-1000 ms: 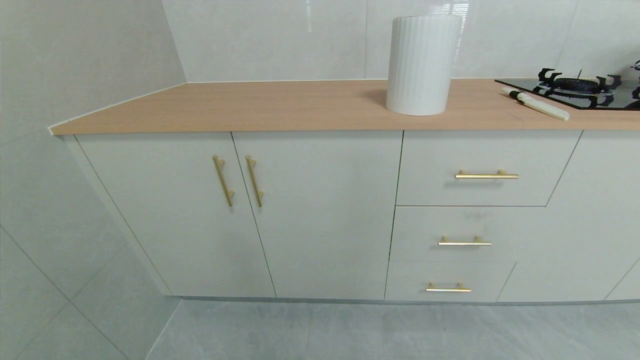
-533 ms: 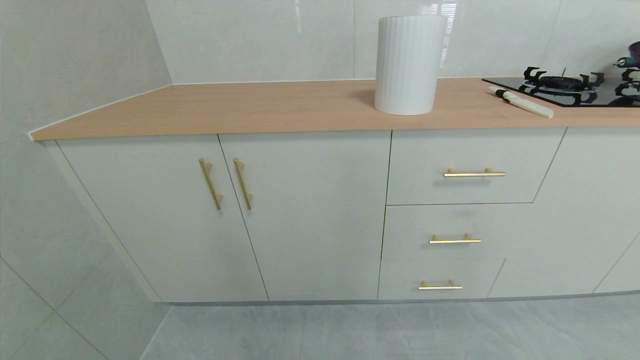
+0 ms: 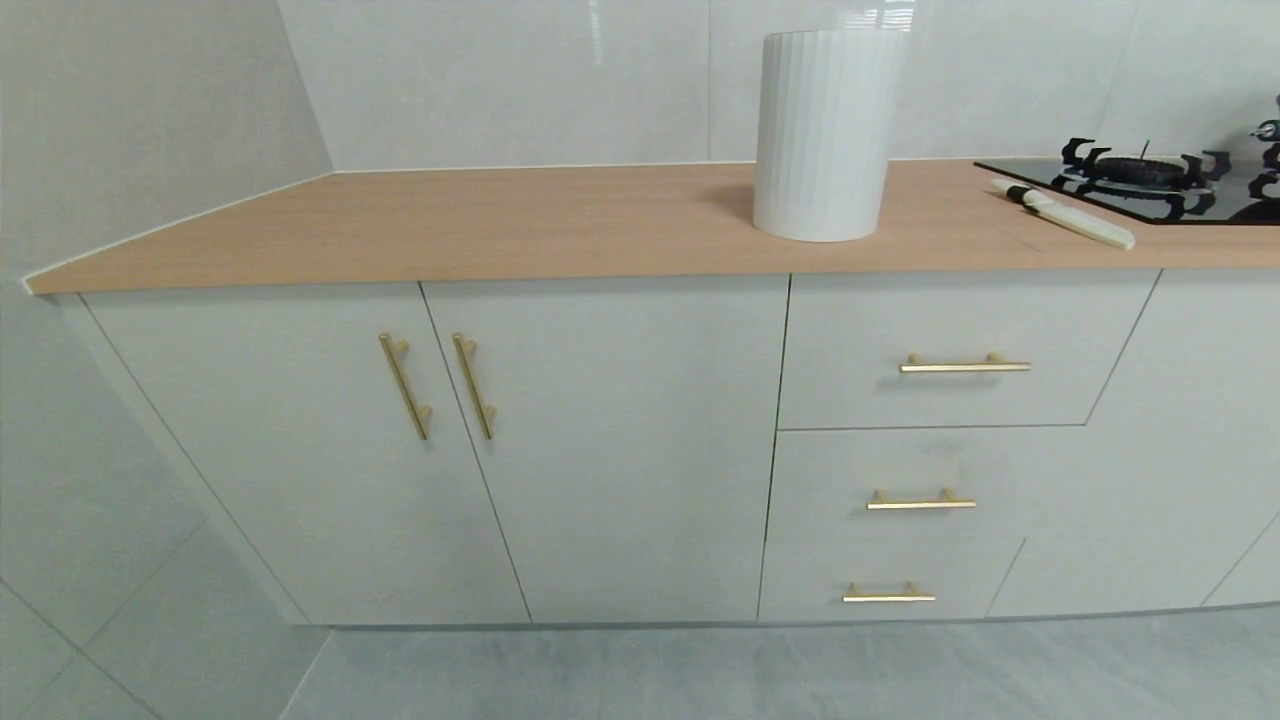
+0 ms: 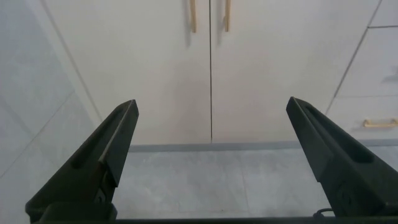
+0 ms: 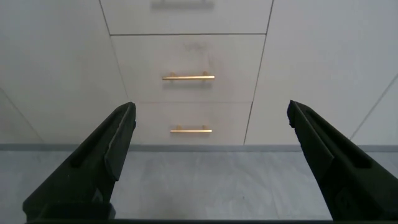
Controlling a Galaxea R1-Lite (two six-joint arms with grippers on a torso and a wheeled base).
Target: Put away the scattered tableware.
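Camera shifted, cream knife (image 3: 1065,212), black band

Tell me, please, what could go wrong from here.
The knife lies beside the hob, near the countertop's front edge; a clumsy grasp might push it off onto the floor. The tall white container stands just left of it; an arm reaching across could tip it.

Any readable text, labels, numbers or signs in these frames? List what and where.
None readable.
The white ribbed container is plain.
The knife has a dark band at the handle but no legible print.
The cabinet doors, drawer fronts and hob carry no markings that can be made out.
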